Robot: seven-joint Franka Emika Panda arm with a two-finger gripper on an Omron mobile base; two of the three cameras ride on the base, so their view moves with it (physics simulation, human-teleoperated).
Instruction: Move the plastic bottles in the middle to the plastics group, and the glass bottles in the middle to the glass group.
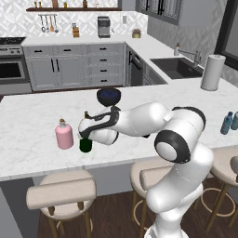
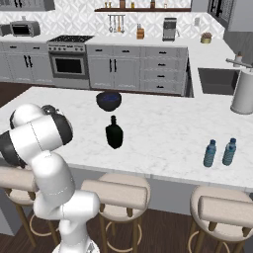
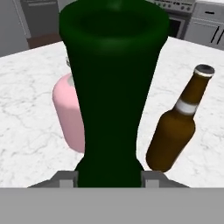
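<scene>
My gripper (image 1: 89, 133) is shut on the tall dark-green wine bottle (image 3: 113, 87), and its grey fingertips (image 3: 65, 179) hug the neck. The bottle's base (image 1: 85, 145) is at counter level beside the glass group. That group is the squat pink bottle (image 1: 64, 135) (image 3: 69, 114) on its left and the slim brown bottle (image 3: 177, 122) just behind it. The squat black bottle (image 2: 114, 133) stands alone mid-counter. Two pale-blue plastic bottles (image 2: 210, 153) (image 2: 229, 151) stand side by side at the counter's right end (image 1: 227, 123).
A dark bowl (image 2: 108, 100) sits behind the black bottle, toward the counter's far edge. A paper towel roll (image 2: 243, 91) stands at the far right near the sink (image 1: 176, 67). Stools (image 1: 60, 193) line the near edge of the marble counter (image 1: 28, 139).
</scene>
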